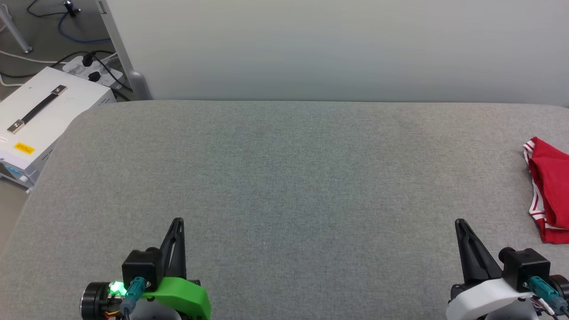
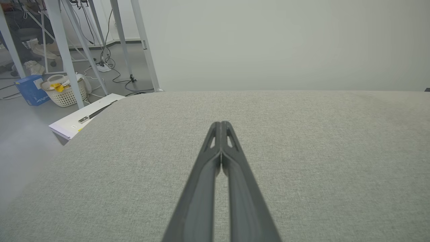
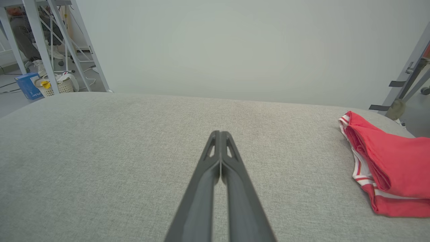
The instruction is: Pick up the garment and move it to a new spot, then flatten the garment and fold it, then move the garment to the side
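Head view puts the garment (image 1: 550, 191) at the far right edge of the grey table (image 1: 284, 178), folded into a red bundle with red-and-white striped trim showing, partly cut off by the frame. My right pincer (image 1: 460, 223) sits near it but apart, fingers clenched together on nothing. My left pincer (image 1: 178, 221) is well apart from it across the table, likewise clenched and empty. Off the table's left corner I see a white case (image 1: 44, 115) with a black handle.
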`<state>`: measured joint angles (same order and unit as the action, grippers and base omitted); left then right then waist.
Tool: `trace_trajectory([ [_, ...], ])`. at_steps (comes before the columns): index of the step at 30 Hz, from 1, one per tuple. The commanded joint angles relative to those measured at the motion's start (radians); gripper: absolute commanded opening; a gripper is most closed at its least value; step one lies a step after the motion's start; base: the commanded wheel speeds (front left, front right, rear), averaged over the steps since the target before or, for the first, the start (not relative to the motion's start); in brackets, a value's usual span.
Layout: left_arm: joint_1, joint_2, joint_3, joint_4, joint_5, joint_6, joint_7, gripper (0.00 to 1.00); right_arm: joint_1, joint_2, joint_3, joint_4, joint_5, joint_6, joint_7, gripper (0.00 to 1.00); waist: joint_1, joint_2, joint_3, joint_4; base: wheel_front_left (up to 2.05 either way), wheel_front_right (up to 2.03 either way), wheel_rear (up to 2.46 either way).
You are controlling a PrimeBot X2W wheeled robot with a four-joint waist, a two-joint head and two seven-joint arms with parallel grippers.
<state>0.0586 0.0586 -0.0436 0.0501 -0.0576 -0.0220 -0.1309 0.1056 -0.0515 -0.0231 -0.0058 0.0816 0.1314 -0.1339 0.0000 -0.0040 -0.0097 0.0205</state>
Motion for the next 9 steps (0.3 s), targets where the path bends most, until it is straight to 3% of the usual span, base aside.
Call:
trace_trajectory([
  [1,-0.02,-0.004,0.005,-0.006,0.01,0.006,0.004,0.0,-0.022,0.0,0.003,0.002,-0.013,0.0,0.006,0.0,0.0,0.002,0.0,0.0,0.0,0.0,0.0],
  [9,-0.025,-0.005,0.01,-0.012,0.016,0.008,0.02,0.0,-0.032,0.001,0.005,0.003,-0.022,0.0,0.022,0.0,0.0,0.0022,0.001,-0.003,0.0,0.0,0.0],
])
